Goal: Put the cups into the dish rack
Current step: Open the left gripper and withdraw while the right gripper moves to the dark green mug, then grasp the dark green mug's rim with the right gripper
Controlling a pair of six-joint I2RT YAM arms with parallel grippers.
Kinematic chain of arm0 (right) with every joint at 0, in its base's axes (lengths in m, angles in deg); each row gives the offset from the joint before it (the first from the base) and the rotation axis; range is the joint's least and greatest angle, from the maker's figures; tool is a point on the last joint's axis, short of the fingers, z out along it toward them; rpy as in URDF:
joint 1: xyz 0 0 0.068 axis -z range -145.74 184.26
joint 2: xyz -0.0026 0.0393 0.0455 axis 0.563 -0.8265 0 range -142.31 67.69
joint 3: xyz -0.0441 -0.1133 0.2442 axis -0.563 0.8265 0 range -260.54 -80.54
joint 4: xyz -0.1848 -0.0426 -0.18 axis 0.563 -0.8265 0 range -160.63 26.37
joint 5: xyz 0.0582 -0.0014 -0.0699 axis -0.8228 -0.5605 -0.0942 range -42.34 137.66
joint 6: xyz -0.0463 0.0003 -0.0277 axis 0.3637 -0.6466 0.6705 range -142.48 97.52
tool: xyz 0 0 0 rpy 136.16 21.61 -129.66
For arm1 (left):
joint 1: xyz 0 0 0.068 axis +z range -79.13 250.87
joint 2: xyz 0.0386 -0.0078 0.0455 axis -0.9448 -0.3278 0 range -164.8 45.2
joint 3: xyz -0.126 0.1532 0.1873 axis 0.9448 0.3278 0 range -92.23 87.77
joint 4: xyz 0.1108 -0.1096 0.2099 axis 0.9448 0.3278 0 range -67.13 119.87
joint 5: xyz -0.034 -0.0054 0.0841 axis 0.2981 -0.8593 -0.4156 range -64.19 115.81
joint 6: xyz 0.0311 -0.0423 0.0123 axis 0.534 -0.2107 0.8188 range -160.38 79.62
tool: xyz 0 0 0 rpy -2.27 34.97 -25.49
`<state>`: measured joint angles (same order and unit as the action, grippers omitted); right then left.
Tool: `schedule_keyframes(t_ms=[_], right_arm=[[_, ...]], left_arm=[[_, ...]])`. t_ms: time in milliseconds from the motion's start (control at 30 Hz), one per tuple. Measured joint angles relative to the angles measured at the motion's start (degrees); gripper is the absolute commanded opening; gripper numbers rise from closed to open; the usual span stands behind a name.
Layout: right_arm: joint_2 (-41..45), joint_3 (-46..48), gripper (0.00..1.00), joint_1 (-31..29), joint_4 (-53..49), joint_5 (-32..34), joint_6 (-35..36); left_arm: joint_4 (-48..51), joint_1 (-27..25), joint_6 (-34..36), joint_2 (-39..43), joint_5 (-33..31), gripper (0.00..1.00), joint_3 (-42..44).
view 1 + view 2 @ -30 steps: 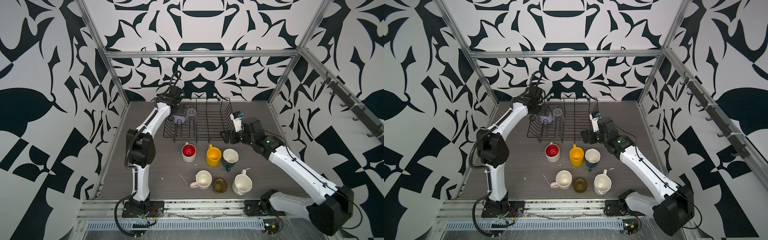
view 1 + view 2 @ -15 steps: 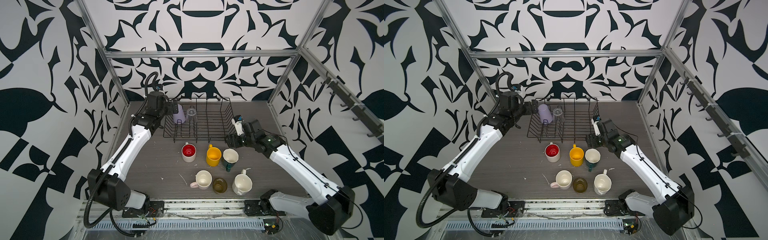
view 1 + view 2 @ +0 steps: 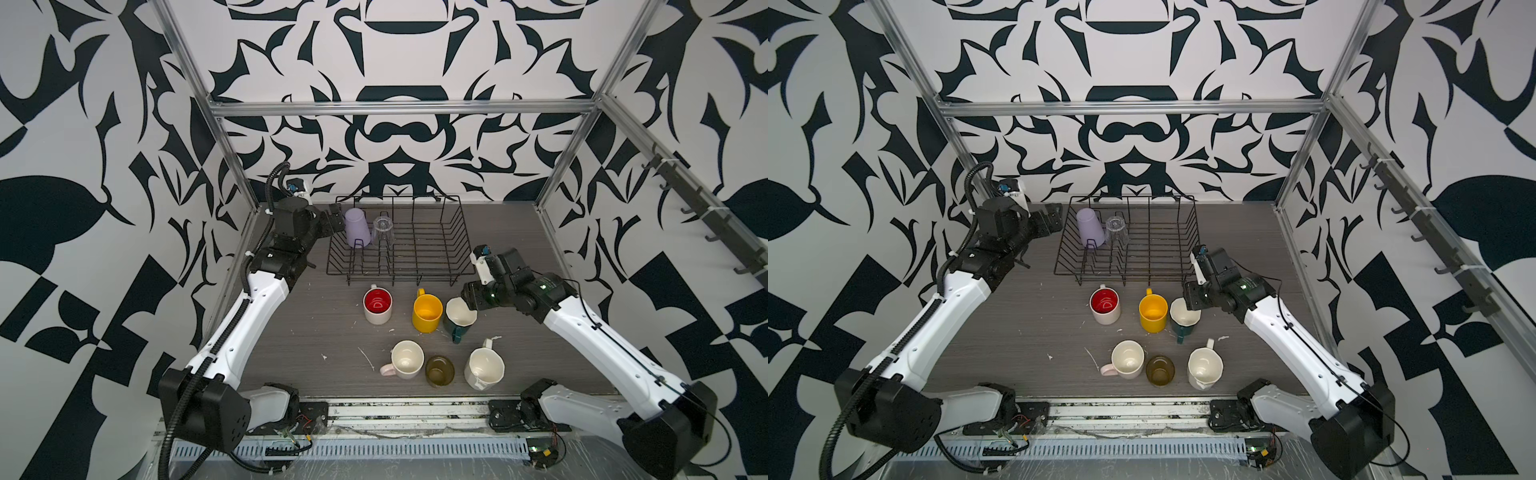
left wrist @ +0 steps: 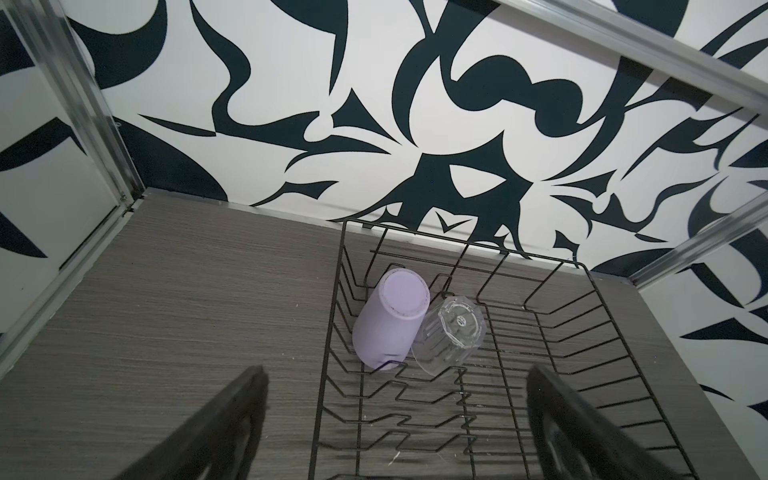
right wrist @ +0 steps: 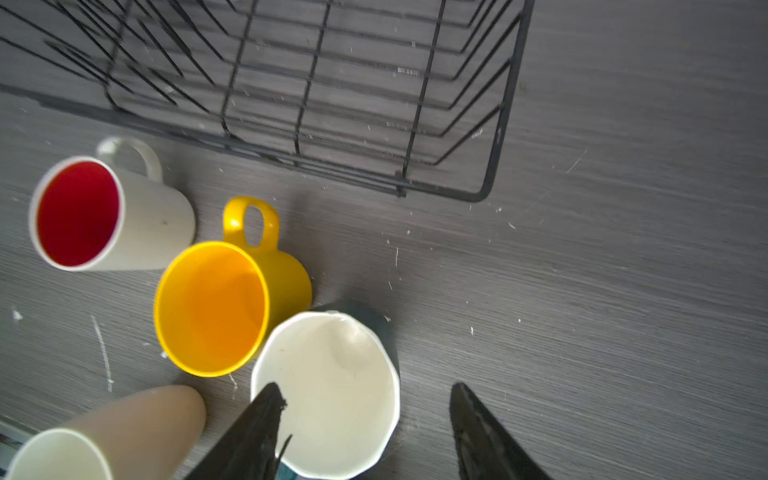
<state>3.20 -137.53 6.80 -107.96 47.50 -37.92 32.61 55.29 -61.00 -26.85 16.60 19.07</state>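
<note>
Backed left off the dish rack [image 3: 401, 274], the left gripper [image 3: 334, 218] gapes empty; the right gripper [image 5: 365, 388] now straddles the rim of the dark green mug [image 3: 460, 316], jaws apart. Closing off-centre could shove it into the yellow mug [image 3: 427, 312] alongside.

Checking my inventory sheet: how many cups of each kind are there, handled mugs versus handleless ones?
Handled mugs: 5 (red-lined, yellow, dark green, cream, white faceted)
Handleless: 3 (lilac tumbler, clear glass, olive glass)
Total: 8

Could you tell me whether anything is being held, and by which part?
Nothing: left gripper is empty; right gripper straddles the wall of the dark green mug, jaws apart.
</note>
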Motion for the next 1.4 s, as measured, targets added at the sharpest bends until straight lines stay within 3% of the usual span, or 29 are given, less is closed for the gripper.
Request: schedule_keyframes(t_ms=[900, 1133, 1267, 1400], right_arm=[[-8.7, 6.5, 0.33, 0.0, 7.3, 1.4, -0.6], [-9.1, 6.7, 0.2, 0.0, 7.7, 1.5, 0.5], [-9.1, 6.7, 0.18, 0.0, 7.7, 1.6, 1.0], [-8.9, 6.8, 0.05, 0.0, 6.8, 1.9, 2.1]], left_arm=[[-1.3, 2.2, -2.1, 5.6, 1.6, 0.99, 4.4], [-1.4, 2.4, -2.4, 5.7, 1.6, 0.99, 4.5], [-1.4, 2.4, -2.7, 5.7, 1.8, 0.99, 4.6], [-1.4, 2.5, -3.4, 5.7, 2.0, 0.99, 4.6]])
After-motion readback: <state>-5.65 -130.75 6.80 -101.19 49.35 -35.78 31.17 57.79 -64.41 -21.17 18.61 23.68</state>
